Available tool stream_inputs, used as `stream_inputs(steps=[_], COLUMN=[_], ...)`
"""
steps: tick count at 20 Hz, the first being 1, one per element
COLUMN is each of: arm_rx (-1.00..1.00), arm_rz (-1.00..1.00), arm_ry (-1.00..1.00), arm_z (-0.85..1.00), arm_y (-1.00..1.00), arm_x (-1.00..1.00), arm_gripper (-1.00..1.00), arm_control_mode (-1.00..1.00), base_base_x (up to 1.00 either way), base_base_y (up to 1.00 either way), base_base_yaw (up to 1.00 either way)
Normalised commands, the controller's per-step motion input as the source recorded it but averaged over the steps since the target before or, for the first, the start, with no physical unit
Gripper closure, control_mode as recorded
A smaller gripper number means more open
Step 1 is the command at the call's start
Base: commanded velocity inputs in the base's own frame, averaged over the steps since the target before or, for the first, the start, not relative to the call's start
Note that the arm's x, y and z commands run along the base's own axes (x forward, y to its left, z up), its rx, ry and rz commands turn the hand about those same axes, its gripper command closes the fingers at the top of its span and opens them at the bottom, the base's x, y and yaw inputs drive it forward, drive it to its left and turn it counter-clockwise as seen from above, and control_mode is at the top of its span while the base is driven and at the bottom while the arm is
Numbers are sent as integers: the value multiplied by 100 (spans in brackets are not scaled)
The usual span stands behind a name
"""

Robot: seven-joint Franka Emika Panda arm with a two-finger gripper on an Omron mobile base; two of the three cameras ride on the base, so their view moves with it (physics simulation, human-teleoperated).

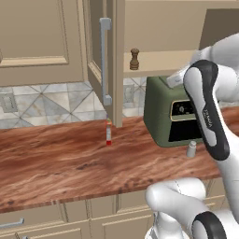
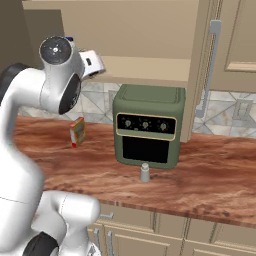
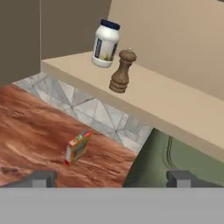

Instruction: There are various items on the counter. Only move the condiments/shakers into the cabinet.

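Note:
On the open cabinet's shelf (image 3: 175, 105) stand the white jar with a dark blue lid (image 3: 105, 43) and, beside it, the brown pepper mill (image 3: 122, 71). The mill (image 1: 134, 59) also shows in the left base view. The pale grey shaker (image 1: 191, 149) (image 2: 145, 172) stands on the counter (image 1: 56, 158) just in front of the green oven. My gripper (image 3: 111, 178) is open and holds nothing. It hangs in front of the shelf, above the oven's top, a short way back from the jar and mill.
The green oven (image 2: 147, 125) sits on the counter under the shelf. A small red and yellow box (image 2: 76, 131) stands to its left. The cabinet door with its silver bar handle (image 1: 105, 60) hangs open, jutting out over the counter. Drawers run below the front edge.

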Motion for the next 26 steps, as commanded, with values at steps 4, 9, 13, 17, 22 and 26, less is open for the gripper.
stream_inputs(steps=[4, 9, 13, 17, 22, 26], arm_rx=[0, 0, 0, 0, 0, 2], arm_rz=[-30, -37, -41, -41, -41, -40], arm_ry=[22, 14, 18, 14, 12, 17], arm_z=[-78, -77, -37, -37, -44, -44], arm_y=[-29, -9, -16, -18, -20, -20], arm_x=[-45, -21, 11, 4, 7, 12], arm_gripper=[-100, -100, -100, -100, -100, -100], arm_control_mode=[-100, -100, -100, -100, -100, -100], base_base_x=[0, 0, 0, 0, 0, 0], base_base_y=[0, 0, 0, 0, 0, 0], base_base_yaw=[0, 0, 0, 0, 0, 0])
